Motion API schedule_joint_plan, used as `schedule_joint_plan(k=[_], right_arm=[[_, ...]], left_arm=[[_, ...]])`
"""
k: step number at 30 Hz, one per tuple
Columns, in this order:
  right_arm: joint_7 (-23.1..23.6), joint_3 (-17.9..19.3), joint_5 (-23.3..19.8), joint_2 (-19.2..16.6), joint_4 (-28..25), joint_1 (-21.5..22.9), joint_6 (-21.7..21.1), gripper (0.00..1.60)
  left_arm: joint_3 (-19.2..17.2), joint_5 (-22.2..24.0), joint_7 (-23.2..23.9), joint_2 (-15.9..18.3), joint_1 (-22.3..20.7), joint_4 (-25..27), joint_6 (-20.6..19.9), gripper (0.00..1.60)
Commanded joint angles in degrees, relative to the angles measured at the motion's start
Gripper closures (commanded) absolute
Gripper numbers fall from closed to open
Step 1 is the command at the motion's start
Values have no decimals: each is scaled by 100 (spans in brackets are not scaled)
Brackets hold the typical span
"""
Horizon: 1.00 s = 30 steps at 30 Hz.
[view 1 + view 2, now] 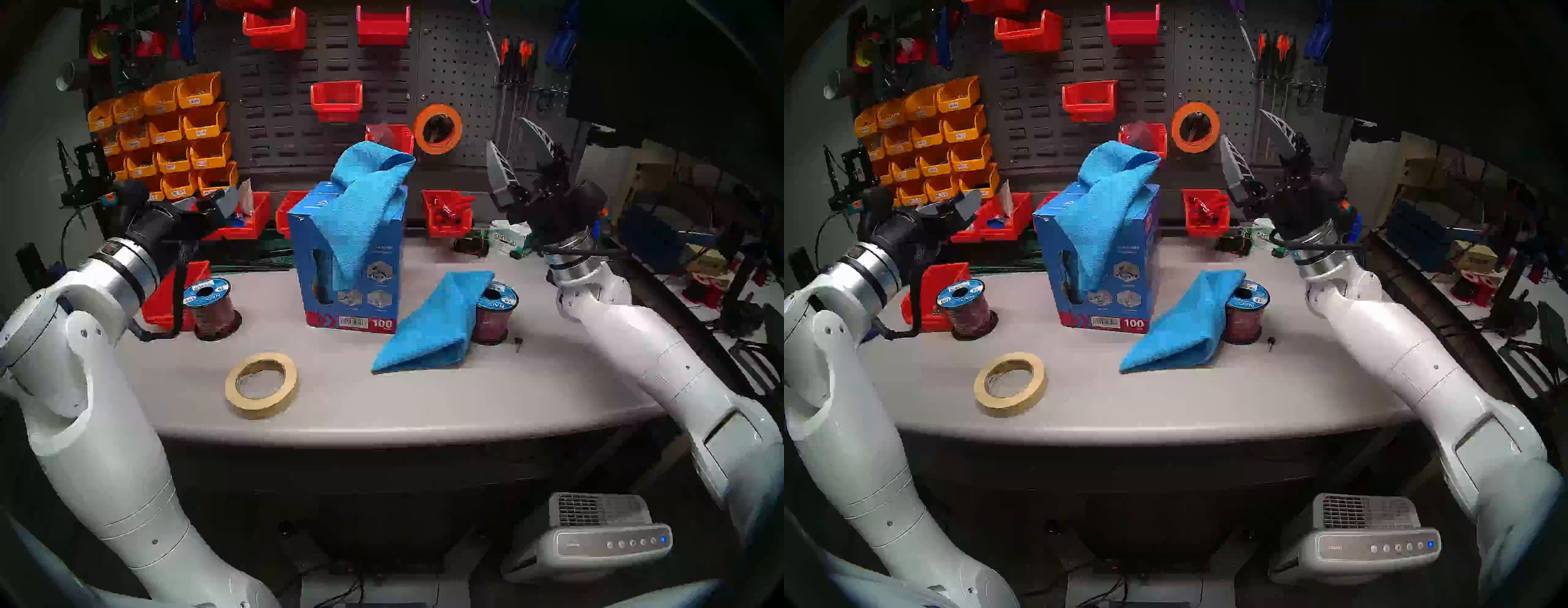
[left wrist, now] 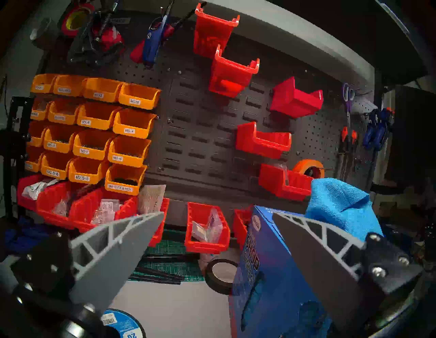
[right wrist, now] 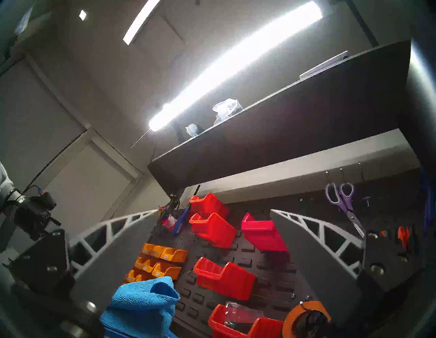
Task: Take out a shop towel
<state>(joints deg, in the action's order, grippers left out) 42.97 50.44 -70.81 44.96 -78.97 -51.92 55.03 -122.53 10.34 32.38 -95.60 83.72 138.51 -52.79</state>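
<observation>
Blue microfiber, one towel (image 1: 432, 327), lies folded on the bench (image 1: 424, 403), clear of the carton (image 1: 352, 276) and leaning against a wire spool (image 1: 494, 314); it sits well below the right jaws and toward the left arm's side of them. A second towel (image 1: 365, 204) pokes from the carton's top and hangs down its front, level with the right jaws and further toward that same side.

Right gripper (image 1: 519, 153) is raised beside the pegboard, tilted upward, jaws spread wide and holding nothing. Left gripper (image 1: 220, 204) points roughly level toward the back wall bins, jaws likewise fully apart and empty; in its wrist view the carton and the towel tip (image 2: 339, 207) lie just off its right finger (image 2: 313, 245).

Judging from how things lie, the take-out seems done: a towel is free on the bench and neither arm has hold of anything. This looks like the release-and-back-off step. If another towel were wanted, the next move would call for pinching the upstanding fold at the carton's top and drawing straight up, likely with the other jaws steadying the carton so it does not tip.
</observation>
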Motion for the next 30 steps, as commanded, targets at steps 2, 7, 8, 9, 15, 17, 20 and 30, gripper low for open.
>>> schedule_joint_plan(k=[2,7,8,9,15,17,20,30], right_arm=[[-258,249,6,-219,-380,-100,-3,0],[-419,329,25,-322,-577,-258,-3,0],[-442,340,26,-335,-606,-283,-3,0],[-442,340,26,-335,-606,-283,-3,0],[-614,405,54,-415,-819,-457,-3,0],[-704,431,68,-434,-913,-532,-3,0],[-773,451,88,-455,-983,-588,-3,0],[-1107,518,271,-510,-1299,-792,-3,0]], left_arm=[[-100,301,151,31,11,149,198,0],[-157,465,259,44,91,149,255,0],[-159,488,275,48,104,149,265,0],[-159,488,275,48,104,149,265,0],[-174,663,385,65,194,149,322,0],[-181,739,437,73,233,149,357,0],[-192,797,472,81,263,149,388,0],[-305,1049,619,102,425,149,577,0]])
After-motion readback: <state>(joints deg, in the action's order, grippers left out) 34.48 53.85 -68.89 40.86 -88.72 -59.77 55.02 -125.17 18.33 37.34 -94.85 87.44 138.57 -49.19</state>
